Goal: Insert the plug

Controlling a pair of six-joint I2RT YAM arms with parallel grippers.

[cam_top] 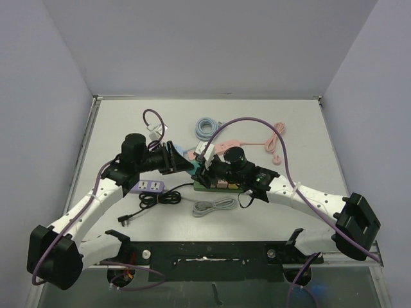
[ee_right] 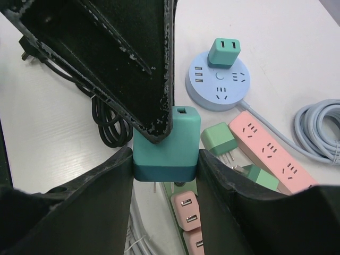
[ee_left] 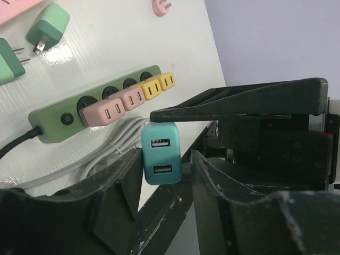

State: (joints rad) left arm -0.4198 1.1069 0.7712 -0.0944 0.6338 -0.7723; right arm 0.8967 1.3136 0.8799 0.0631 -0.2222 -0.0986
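Plug (ee_right: 166, 143), teal, hangs just above the strip (ee_left: 53, 119), pinched at its sides between the fingers of the right gripper (ee_right: 164, 162). The left gripper (ee_left: 166, 167) flanks it too, one finger touching and the other a sliver apart; I cannot tell whether it grips.

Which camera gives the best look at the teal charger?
The left wrist view: the teal charger faces it, with both USB ports plain to see. The right wrist view shows it from another side, squeezed in the right pincer. In the top view it is too small to make out.
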